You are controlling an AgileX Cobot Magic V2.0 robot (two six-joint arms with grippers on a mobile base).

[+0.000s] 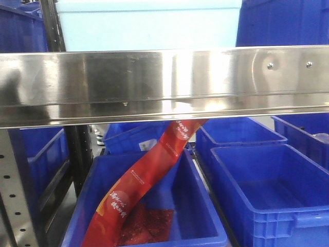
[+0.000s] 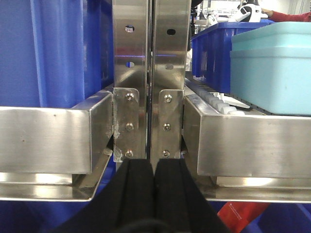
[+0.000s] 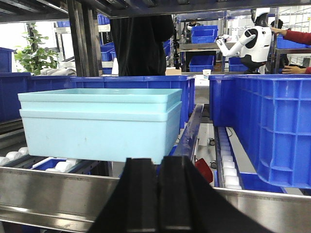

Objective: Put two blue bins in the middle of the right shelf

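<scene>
The shelf rail (image 1: 164, 85) is seen to be brushed stainless steel, glossy and reflective, with faint smudges and 2 screw heads. The upright posts (image 2: 148, 73) are made of the same bright metal, fastened with small screws. The blue bins (image 1: 267, 190) are moulded plastic, smooth with a soft sheen, and ribbed on the outer walls. The pale turquoise bins (image 3: 99, 124) are smooth plastic, nearly matt. The red packet (image 1: 141, 180) is glossy printed film. The gripper fingers (image 3: 143, 194) are covered in matt black, rubber-like material. White plastic rollers (image 3: 226, 165) are shown smooth.
</scene>
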